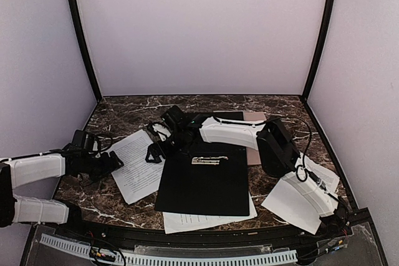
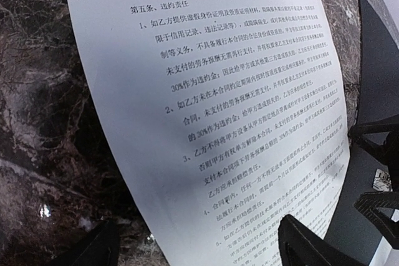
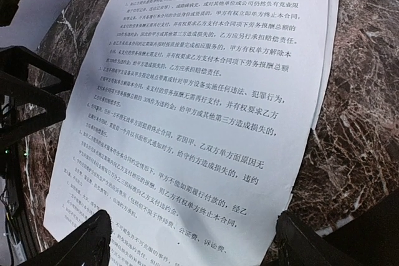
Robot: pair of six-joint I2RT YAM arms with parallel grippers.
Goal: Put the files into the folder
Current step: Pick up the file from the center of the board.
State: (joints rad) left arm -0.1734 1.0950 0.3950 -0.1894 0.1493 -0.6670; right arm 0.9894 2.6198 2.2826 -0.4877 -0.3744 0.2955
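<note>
Left tool (image 1: 117, 162) and right tool (image 1: 156, 151) both hung spread wide over the files (image 1: 138, 171) lying on the marble tabletop (image 1: 124, 113)

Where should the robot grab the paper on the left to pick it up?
Probably the left edge of the paper, coming in low from the left with the left hand, open right beside it. The sheet lies flat on the marble table, so nothing sticks up to pinch, and the black board crowds its right side.
</note>
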